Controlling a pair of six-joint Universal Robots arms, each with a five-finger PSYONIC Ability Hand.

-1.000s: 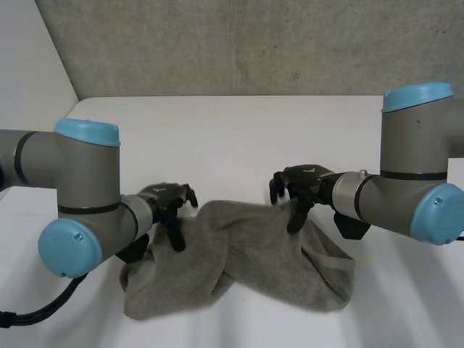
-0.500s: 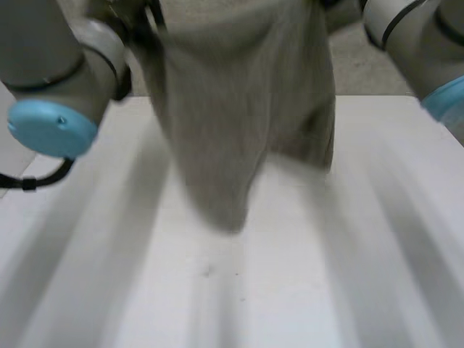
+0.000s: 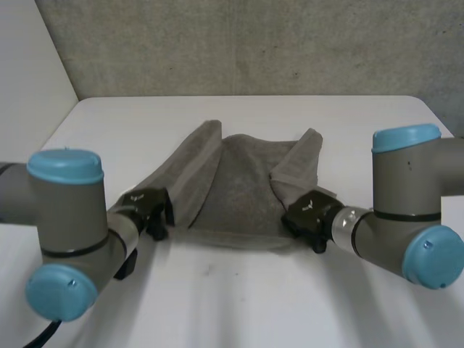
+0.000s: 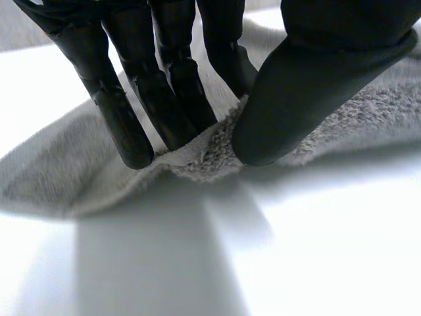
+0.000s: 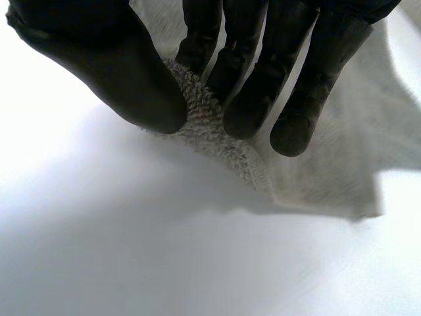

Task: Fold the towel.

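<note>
A grey towel (image 3: 243,185) lies spread on the white table (image 3: 232,290), with both side edges folded inward toward the middle. My left hand (image 3: 148,206) holds its near left corner, and the towel (image 4: 210,148) is pinched between thumb (image 4: 302,99) and fingers (image 4: 125,125) just above the tabletop. My right hand (image 3: 312,214) holds the near right corner. There the towel (image 5: 210,131) is squeezed between thumb (image 5: 125,79) and fingers (image 5: 263,99). The near edge runs almost straight between the two hands.
The table's far edge meets a grey wall (image 3: 239,47). Bare white tabletop lies in front of the towel and on both sides of it. Both arms (image 3: 65,232) reach in low from the near corners.
Both hands closed on the towel's corners, swung it up off the table, then laid it down farther back, spread out instead of crumpled.
</note>
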